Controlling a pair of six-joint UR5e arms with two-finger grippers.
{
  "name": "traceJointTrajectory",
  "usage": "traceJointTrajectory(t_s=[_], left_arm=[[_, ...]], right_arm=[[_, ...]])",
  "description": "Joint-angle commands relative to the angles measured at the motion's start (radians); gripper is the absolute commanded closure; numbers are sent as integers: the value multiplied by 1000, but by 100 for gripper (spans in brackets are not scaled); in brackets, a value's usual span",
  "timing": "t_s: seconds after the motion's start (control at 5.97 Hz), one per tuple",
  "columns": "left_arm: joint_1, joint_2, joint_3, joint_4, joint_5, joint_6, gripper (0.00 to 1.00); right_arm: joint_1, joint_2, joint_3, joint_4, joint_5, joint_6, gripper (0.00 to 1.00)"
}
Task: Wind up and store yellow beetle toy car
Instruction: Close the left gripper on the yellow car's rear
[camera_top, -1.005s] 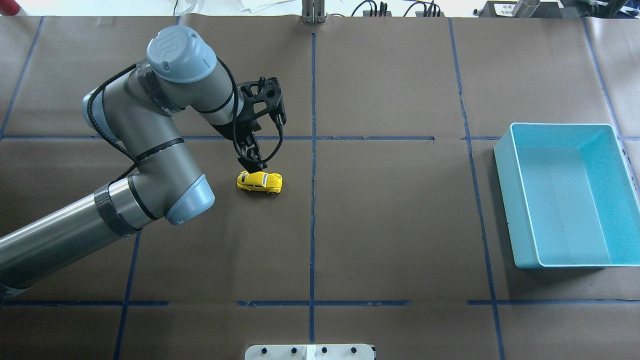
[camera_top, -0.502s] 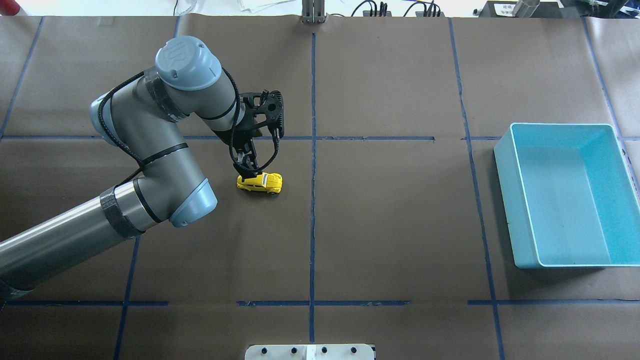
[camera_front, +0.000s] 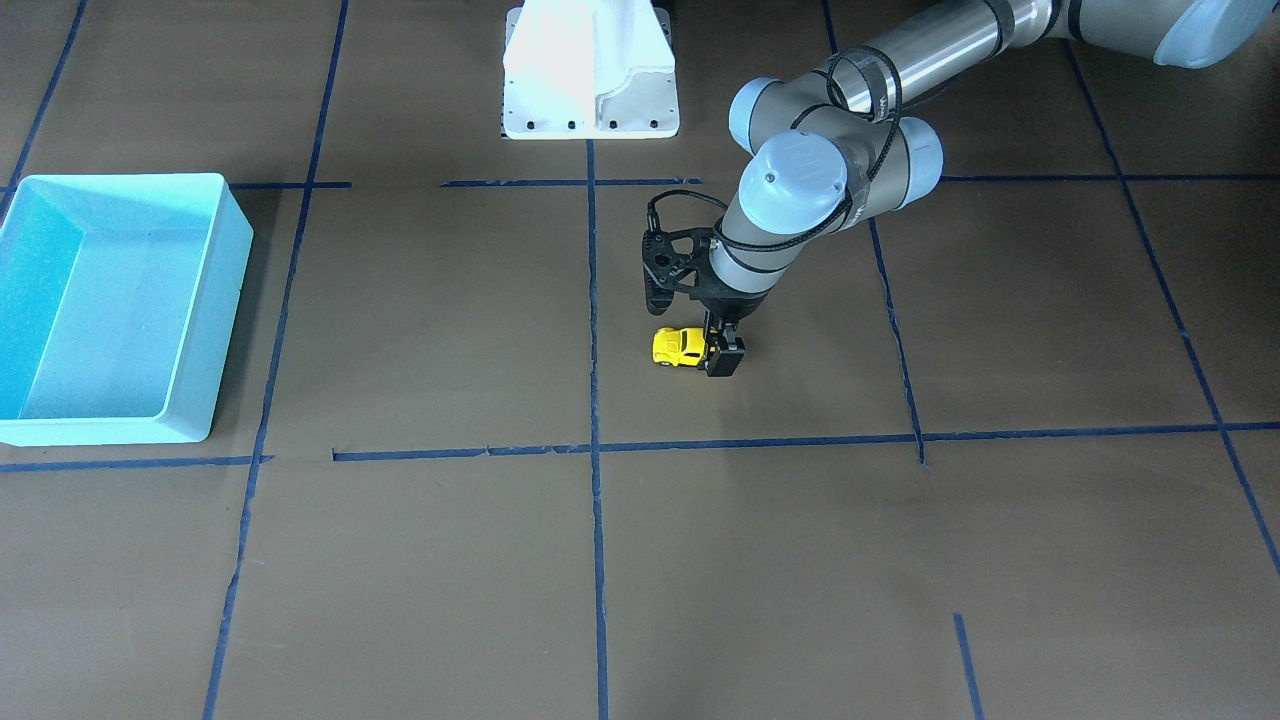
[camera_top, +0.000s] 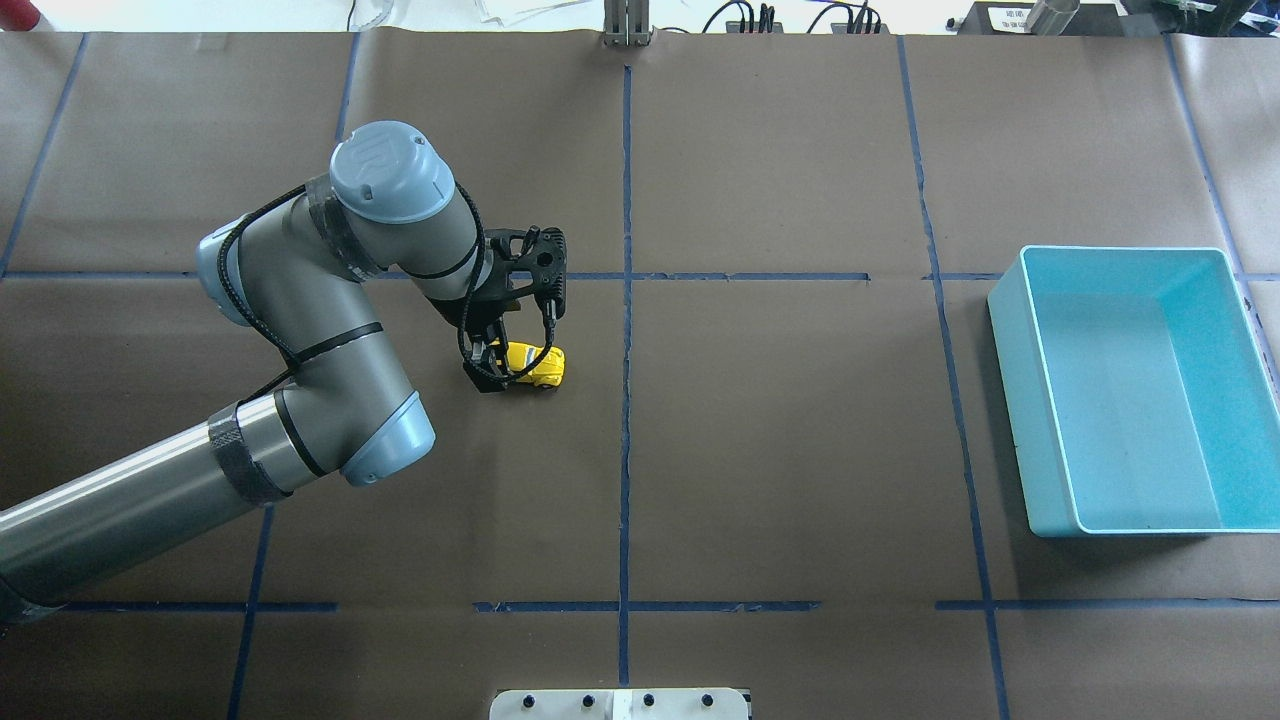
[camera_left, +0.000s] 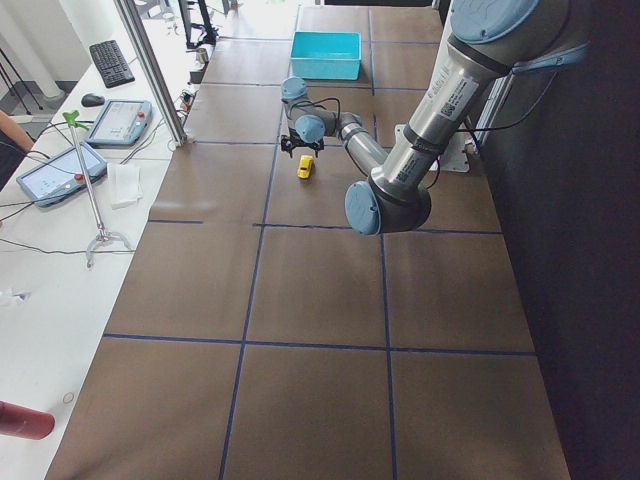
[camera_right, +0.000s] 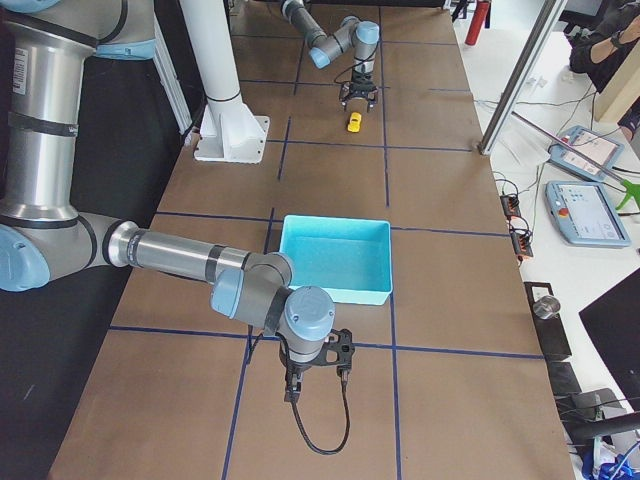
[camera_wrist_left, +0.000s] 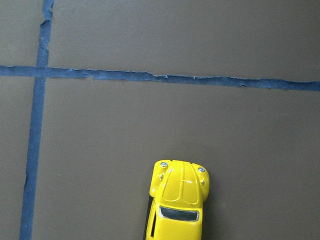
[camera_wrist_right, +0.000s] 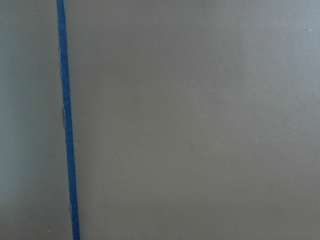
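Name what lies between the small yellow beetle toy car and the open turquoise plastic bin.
Between yellow car and turquoise bin: only bare brown paper crossed by two blue tape lines, per the overhead view.

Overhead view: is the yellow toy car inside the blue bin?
No, the yellow beetle toy car sits on the table, well apart from the blue bin.

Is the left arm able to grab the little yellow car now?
Probably yes: the left gripper sits right at one end of the yellow car, with nothing between them.
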Motion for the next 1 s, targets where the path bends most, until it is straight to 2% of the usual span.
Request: traceJointTrajectory(t_s=[0.0,0.17,0.84], left_arm=[[8,1,15,-1,9,-2,0],[30,3,14,-4,72,-6,0],[48,0,34,-24,83,-6,3]], right_arm=[[0,0,1,0,1,2,0],[0,0,1,0,1,0,0],[0,0,1,0,1,0,0]])
